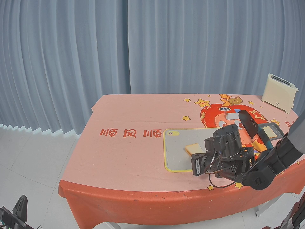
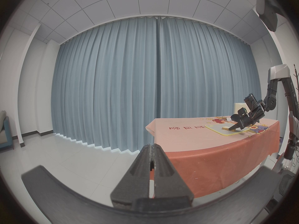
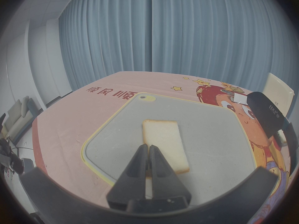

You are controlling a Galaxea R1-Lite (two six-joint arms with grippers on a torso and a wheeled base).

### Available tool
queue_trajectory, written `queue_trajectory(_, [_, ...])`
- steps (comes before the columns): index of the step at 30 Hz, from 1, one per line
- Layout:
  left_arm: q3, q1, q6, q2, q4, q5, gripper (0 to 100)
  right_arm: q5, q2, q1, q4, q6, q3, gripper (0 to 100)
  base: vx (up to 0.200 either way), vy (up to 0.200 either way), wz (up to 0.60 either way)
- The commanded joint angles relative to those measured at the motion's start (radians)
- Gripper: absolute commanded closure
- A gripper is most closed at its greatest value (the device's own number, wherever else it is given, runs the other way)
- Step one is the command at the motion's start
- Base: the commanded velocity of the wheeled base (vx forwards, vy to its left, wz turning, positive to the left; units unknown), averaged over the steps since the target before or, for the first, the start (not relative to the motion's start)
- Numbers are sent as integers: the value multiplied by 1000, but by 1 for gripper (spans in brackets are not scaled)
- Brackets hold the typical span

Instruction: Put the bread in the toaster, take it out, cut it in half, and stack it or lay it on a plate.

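Head cam sits high, looking forward and down at the desk (image 1: pixel 127 156) with the curtain (image 1: pixel 79 48) behind it. Left wrist cam is low and well off to the side, facing the desk across the floor (image 2: pixel 78 159) past the left tool (image 2: pixel 152 147). Right wrist cam hangs close over the cutting board (image 3: pixel 211 140), looking along the right tool (image 3: pixel 148 147). All three catch the cutting board and curtain.

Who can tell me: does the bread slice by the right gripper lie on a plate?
No: the bread slice lies flat on the grey cutting board, just ahead of the right gripper.
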Motion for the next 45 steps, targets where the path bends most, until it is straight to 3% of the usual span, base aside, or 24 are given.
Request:
queue_trajectory(1, [13, 0, 0, -1, 0, 0, 100, -1, -24, 0, -4, -1, -1, 100, 0, 0, 0])
queue_trajectory(27, [13, 0, 0, -1, 0, 0, 100, -1, -329, -6, 13, -27, 45, 100, 0, 0, 0])
queue_trajectory(45, [13, 0, 0, -1, 0, 0, 100, -1, -404, -90, 13, -73, 71, 100, 0, 0, 0])
